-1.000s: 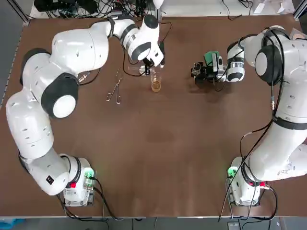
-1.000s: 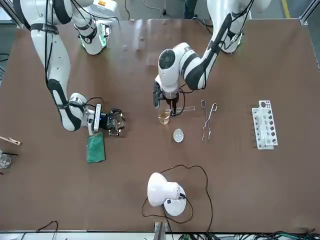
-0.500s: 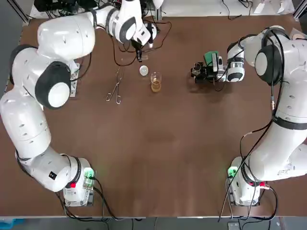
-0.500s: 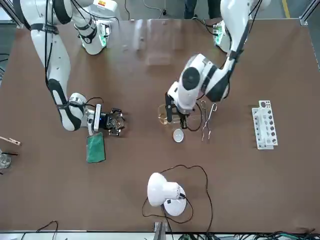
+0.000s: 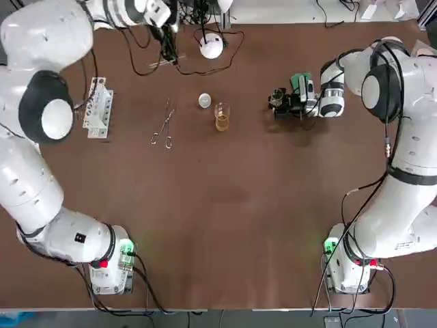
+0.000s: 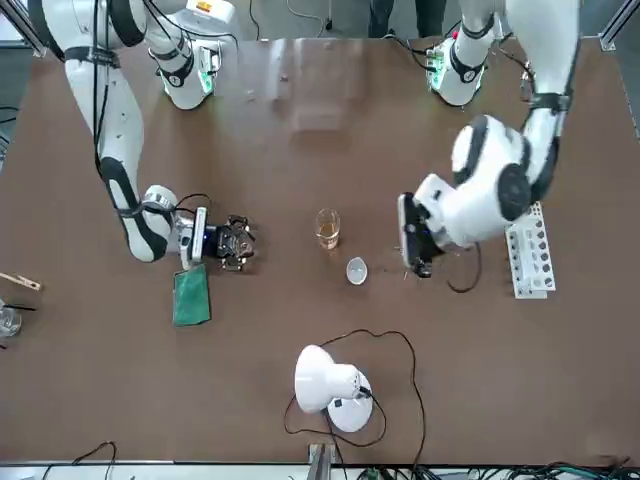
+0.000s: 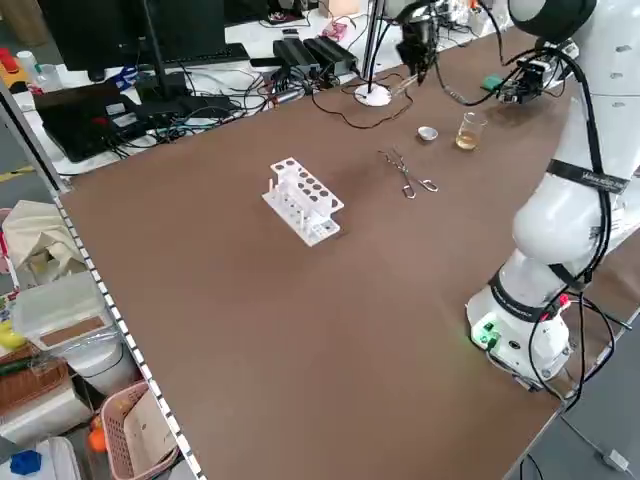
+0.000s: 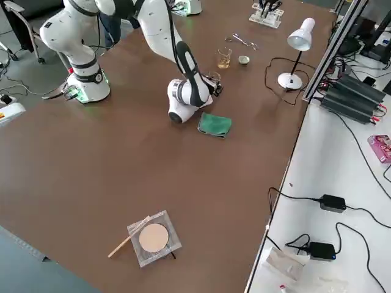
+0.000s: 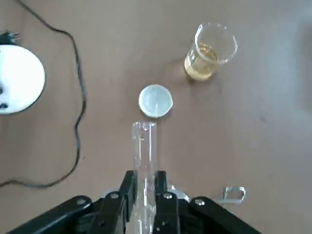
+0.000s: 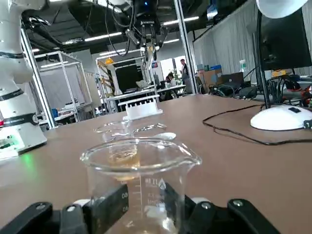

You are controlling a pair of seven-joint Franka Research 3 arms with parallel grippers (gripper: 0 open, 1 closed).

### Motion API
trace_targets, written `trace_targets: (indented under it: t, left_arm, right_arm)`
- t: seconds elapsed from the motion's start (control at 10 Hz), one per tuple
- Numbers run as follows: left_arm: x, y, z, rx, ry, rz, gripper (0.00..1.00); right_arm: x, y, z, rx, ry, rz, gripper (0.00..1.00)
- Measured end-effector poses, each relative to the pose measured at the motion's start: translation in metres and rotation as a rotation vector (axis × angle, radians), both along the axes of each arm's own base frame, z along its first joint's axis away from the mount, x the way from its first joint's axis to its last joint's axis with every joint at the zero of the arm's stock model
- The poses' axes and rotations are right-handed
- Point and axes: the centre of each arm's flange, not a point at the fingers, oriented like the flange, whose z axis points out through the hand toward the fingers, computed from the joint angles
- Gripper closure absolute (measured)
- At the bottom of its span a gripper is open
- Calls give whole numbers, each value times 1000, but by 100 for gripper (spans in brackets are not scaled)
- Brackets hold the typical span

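A: Top view, where are you?
B: My left pincer [image 5: 168, 49] is at the far edge of the surface [image 5: 225, 225], near the lamp [image 5: 212, 46]. My right pincer [image 5: 276, 101] is just beside the green cloth [image 5: 298, 83]. The amber beaker [image 5: 222, 119], white dish [image 5: 204, 100] and tongs lie between the two.

A: Front?
B: Left pincer [image 6: 416, 262] is raised between the white dish [image 6: 356, 270] and the rack [image 6: 528, 250]. Right pincer [image 6: 238, 244] is low, next to the green cloth [image 6: 192, 295] and well apart from the amber beaker [image 6: 327, 228].

A: Sides?
B: Left side: left pincer [image 7: 416, 55] is high over the lamp end, with the tongs [image 7: 405, 172] and rack [image 7: 303, 200] nearer. Right side: right pincer [image 8: 212, 82] is by the green cloth [image 8: 215, 124].

A: Left wrist, state?
B: Clenched. My left pincer [image 9: 145, 181] is grasping a glass test tube [image 9: 144, 146] near its lower end. The white dish [image 9: 155, 101] is just past the tube's open mouth, the amber beaker [image 9: 209, 51] farther off.

A: Right wrist?
B: My right pincer [image 10: 144, 202] is grasping the small beaker [image 10: 141, 165] by its walls. It is upright and low, but I can't tell if it touches the surface.
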Motion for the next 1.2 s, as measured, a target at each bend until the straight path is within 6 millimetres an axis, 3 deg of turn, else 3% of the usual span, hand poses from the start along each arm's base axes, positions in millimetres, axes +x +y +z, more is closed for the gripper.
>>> trace_targets:
  t: [0.2,0.4,0.5,0.7,1.0,1.2]
  left_arm:
    - [16,100,-4,-99,29,-17,79]
    - [12,200,-12,-214,58,-58,79]
    - [4,240,-17,-306,62,-81,79]
    - [-10,297,-32,-473,33,-120,79]
    - [-34,360,-55,-762,55,-47,79]
    - [-36,396,-68,-881,51,-32,79]
  right_arm:
    - [-5,32,5,49,24,0,62]
    - [-11,72,8,74,50,-37,62]
    - [-16,94,10,85,69,-61,62]
    - [-28,133,16,102,111,-100,62]
    - [-47,178,25,103,178,-147,62]
    - [-58,203,35,106,208,-158,62]
